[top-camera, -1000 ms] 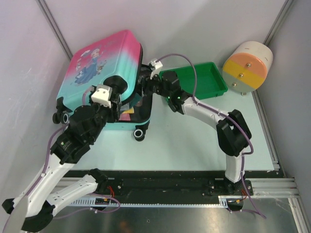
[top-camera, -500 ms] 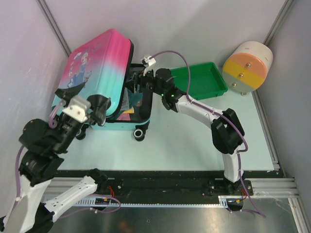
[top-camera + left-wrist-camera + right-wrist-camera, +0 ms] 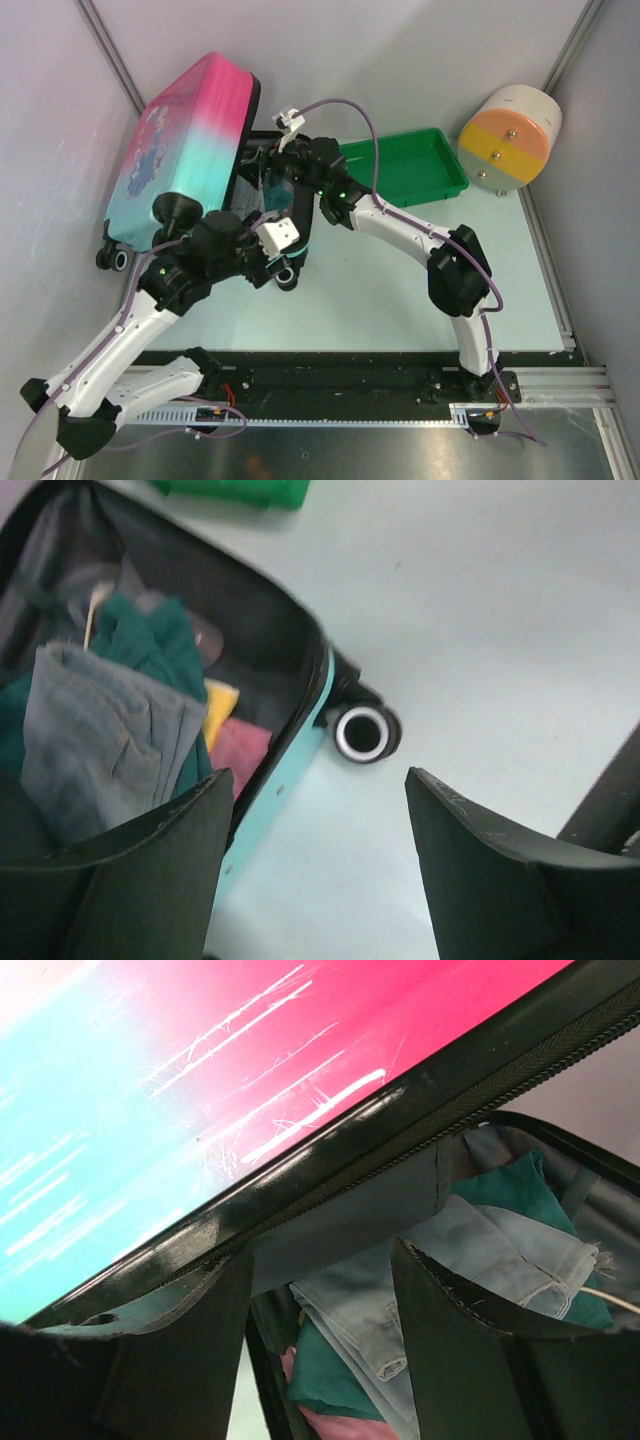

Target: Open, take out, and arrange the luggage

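The luggage [image 3: 185, 140] lies on the counter [image 3: 400, 290] with its pink-and-teal lid now swung steeply up, its rim right at the right tool. A second ago the lid was already partly open, so opening is under way and unpacking can follow. The right tool [image 3: 318, 1255], jaws partly spread and empty, sits just below the lid's rim, above folded clothes [image 3: 480, 1235]. The left tool [image 3: 318, 775], having left the lid, hangs wide and empty over the base's near edge, with a wheel [image 3: 362, 732] just ahead. Whether the right tool touches the lining is unclear. From above, the arms hide the interior.
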Controlling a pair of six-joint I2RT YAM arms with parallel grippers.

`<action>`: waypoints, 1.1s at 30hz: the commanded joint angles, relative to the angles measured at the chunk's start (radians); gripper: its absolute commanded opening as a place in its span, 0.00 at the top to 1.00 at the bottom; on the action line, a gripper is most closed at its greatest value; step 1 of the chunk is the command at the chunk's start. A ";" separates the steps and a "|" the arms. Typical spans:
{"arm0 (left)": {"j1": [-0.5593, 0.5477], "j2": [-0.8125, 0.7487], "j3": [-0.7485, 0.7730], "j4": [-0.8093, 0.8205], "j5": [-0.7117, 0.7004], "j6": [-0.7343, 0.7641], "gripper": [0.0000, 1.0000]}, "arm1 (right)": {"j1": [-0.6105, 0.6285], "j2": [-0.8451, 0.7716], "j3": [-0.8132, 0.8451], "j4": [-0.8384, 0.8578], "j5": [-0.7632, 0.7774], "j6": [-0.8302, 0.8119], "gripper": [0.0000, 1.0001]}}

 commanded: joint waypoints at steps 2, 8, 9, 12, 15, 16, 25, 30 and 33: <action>0.038 -0.039 -0.032 0.103 -0.311 -0.047 0.25 | 0.011 0.003 0.105 0.102 -0.011 -0.018 0.37; 0.383 -0.008 0.066 0.199 -0.293 -0.056 0.25 | 0.011 0.005 0.130 0.117 -0.009 -0.039 0.35; 0.422 -0.004 0.084 0.212 -0.277 -0.058 0.25 | 0.010 0.002 0.130 0.112 -0.012 -0.044 0.34; 0.529 0.003 0.143 0.237 -0.224 -0.063 0.25 | 0.003 -0.010 0.130 0.015 -0.044 -0.087 0.25; 0.586 0.016 0.181 0.260 -0.214 -0.050 0.25 | -0.012 -0.026 0.122 -0.135 -0.155 -0.174 0.15; 0.601 0.019 0.187 0.263 -0.211 -0.046 0.25 | -0.021 -0.029 0.119 -0.185 -0.178 -0.199 0.14; 0.848 0.079 0.223 0.268 -0.037 -0.102 0.17 | -0.021 -0.058 -0.019 -0.602 -0.192 -0.552 0.01; 0.878 0.078 0.189 0.234 0.135 -0.081 0.05 | -0.043 -0.079 -0.076 -0.658 -0.163 -0.589 0.01; 0.878 0.084 0.166 0.174 0.285 -0.059 0.00 | -0.079 -0.105 -0.096 -0.675 -0.167 -0.573 0.00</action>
